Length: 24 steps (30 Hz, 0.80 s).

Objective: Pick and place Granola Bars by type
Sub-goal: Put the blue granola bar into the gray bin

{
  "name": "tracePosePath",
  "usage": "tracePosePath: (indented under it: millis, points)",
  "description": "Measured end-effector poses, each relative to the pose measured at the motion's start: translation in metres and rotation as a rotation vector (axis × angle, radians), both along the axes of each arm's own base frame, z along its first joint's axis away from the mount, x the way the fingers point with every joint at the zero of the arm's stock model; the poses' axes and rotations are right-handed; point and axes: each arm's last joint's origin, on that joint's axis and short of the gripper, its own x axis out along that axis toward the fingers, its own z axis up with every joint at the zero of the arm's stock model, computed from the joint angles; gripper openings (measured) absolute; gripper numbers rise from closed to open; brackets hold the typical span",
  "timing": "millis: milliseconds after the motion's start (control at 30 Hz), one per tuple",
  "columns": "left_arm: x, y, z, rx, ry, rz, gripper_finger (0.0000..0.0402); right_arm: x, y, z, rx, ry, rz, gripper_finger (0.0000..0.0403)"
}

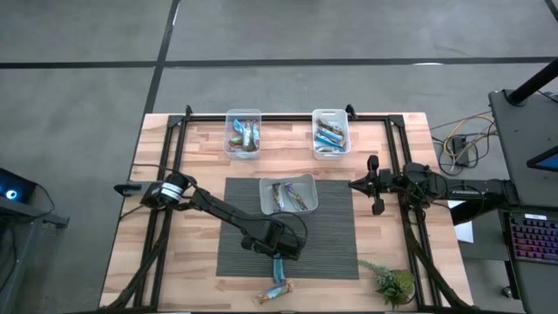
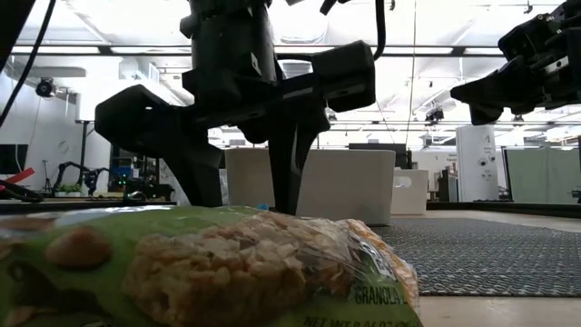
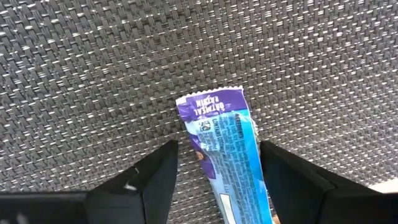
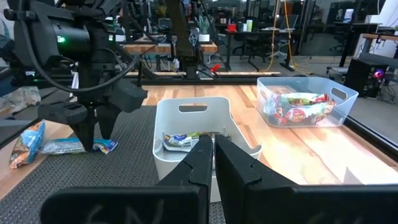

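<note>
A blue-and-purple wrapped granola bar (image 3: pixel 227 155) lies flat on the grey woven mat, its crimped end reading "oatmeal raisin". Just beyond the mat's near edge, a second bar (image 1: pixel 277 292) in a green wrapper lies on the wooden tabletop. More bars sit in three tubs: mixed ones in the white tub (image 1: pixel 289 195), multicoloured wrappers in one clear tub (image 1: pixel 244 134), blue wrappers in the other (image 1: pixel 330 133).

high overhead; low level, close; left wrist down, right wrist forward; all share mat (image 1: pixel 288 228)
</note>
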Motion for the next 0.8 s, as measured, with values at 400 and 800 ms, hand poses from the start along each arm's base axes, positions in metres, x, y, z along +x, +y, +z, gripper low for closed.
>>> tracePosePath:
  millis: [400,800]
  points:
    - [-0.0003,0.0,-0.0005,0.002,0.001,0.0,0.0205,0.0,0.0,0.0,0.0,0.0,0.0,0.0009]
    - [0.0001,0.0004,-0.0005,0.002,-0.002,-0.005,0.0125,0.0,0.0,0.0,0.0,0.0,0.0,0.0009]
